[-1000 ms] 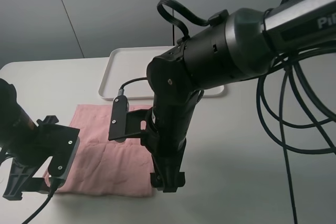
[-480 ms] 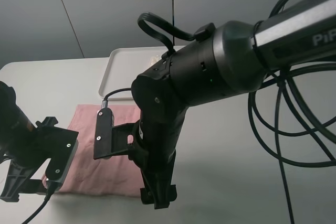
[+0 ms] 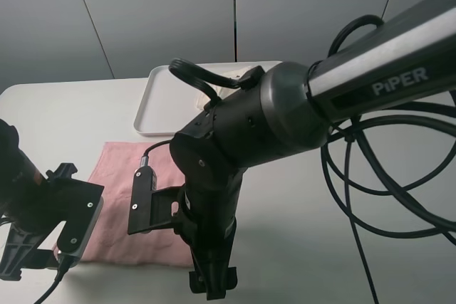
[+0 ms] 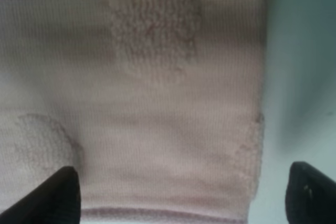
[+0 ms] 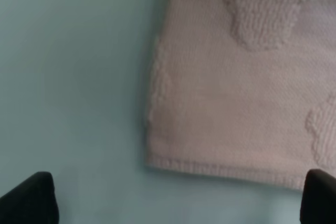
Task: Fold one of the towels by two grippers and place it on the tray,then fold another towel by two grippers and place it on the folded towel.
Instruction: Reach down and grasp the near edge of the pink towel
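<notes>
Exterior high view is showing the pink towel (image 3: 117, 169) lying flat and unfolded on the white table (image 3: 64, 112), just in front of the white tray (image 3: 160, 97), with both black arms hanging over its near edge and the right arm blocking much of the cloth. On the left wrist camera the left gripper (image 4: 186, 203) is standing wide apart, holding nothing, its two dark fingertips straddling the near hem and one near corner of the towel. The right wrist camera is giving the mirror picture: the right gripper (image 5: 176, 205) is also spread wide and empty, framing the other near corner with bare table beside it. Whether either is touching the cloth, I cannot tell. Neither corner is pinched, so I am reading this as the approach for the first fold. The towel is looking like light, soft terry with raised looped patches and a flatter woven border, so it is going to sag and drape rather than hold any shape. The best hold is looking like those two near corners, right on the firmer hem, one for each pincer. Lying this flat, the edge may be awkward to get a finger under, and an uneven lift could leave the fold skewed.
</notes>
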`<state>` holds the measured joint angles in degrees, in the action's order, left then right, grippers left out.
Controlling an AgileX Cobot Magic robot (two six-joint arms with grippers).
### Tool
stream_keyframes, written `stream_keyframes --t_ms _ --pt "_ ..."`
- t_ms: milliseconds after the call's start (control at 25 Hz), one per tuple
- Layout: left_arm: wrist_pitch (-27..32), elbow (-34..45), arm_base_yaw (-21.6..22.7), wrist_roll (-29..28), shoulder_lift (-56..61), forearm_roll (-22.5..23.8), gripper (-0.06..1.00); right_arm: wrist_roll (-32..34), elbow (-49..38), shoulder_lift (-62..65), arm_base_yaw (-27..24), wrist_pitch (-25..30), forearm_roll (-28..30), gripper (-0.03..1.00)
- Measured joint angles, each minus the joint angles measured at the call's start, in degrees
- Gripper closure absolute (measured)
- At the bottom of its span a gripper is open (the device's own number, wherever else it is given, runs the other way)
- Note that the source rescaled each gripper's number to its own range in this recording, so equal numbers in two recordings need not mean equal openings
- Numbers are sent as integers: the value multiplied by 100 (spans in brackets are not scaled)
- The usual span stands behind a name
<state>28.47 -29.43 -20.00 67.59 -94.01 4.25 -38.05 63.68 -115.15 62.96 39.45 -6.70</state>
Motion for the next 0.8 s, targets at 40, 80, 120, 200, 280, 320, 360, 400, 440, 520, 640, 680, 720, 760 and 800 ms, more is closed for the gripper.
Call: stream_keyframes --t_ms 40,80,120,200,280,320,360,400,440,520,640,680,720,760,800 --pt "-11 0 0 0 0 0 -5 24 0 -25 81 -12 14 -3" --pt "-11 0 0 0 0 10 -5 56 0 -36 175 -51 84 -3" --pt "-11 0 0 0 0 10 -5 76 0 -36 266 -91 151 -3" --pt "-11 0 0 0 0 10 -5 143 0 -36 466 -186 229 -3" --pt "-22 0 0 0 0 10 -5 209 0 -49 571 -246 271 -3" --pt "-22 0 0 0 0 -2 -5 289 0 -61 597 -256 316 -3" --pt "-22 0 0 0 0 -2 -5 374 0 -88 606 -255 369 -3" --pt "-22 0 0 0 0 -2 -5 457 0 -135 606 -255 440 -3" --pt "-22 0 0 0 0 -2 -5 555 0 -167 606 -231 516 -3" --pt "-22 0 0 0 0 -2 -5 691 0 -259 606 -168 613 -3" --pt "-22 0 0 0 0 -2 -5 804 0 -323 606 -151 670 -3" --pt "-22 0 0 0 0 -2 -5 816 0 -323 606 -140 670 -3" --pt "-22 0 0 0 0 -11 -5 832 10 -339 606 -129 670 -3" --pt "-22 0 0 0 0 -11 -5 845 10 -338 606 -115 670 -3" --pt "-22 0 0 0 0 -11 -5 856 10 -342 606 -105 670 -3"
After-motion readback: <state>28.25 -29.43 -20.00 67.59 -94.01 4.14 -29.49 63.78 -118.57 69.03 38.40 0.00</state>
